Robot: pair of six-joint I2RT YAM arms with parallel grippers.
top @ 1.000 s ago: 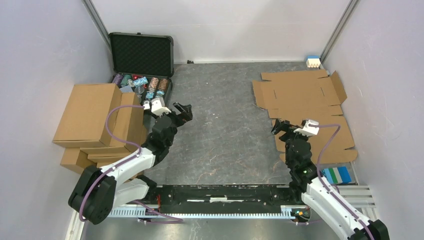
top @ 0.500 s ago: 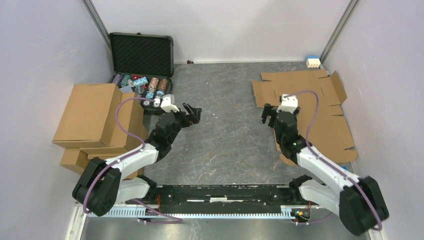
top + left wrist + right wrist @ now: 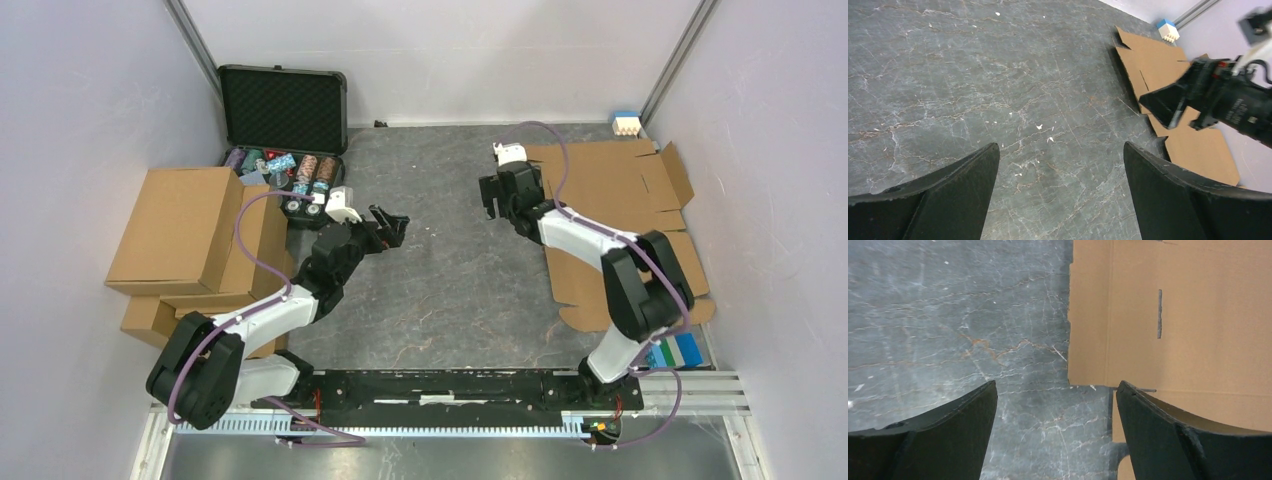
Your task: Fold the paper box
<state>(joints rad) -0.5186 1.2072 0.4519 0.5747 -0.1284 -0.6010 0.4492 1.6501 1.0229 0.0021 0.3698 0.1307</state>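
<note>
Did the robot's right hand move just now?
Yes. The right gripper slid away from the arm bases, along the left edge of the paper box, toward the far wall.

Open middle, crowded flanks
Bare grey counter [image 3: 440,280] runs down the middle; stacked cartons [image 3: 180,225] and an open foam-lined case [image 3: 283,108] block the left side, flat cardboard sheets [image 3: 640,175] cover the right.

Black case [image 3: 283,107] with poker chips [image 3: 300,172] at far left table corner; stacked brown cartons [image 3: 185,235] along left edge; white-blue block [image 3: 627,124] at far right corner.
</note>
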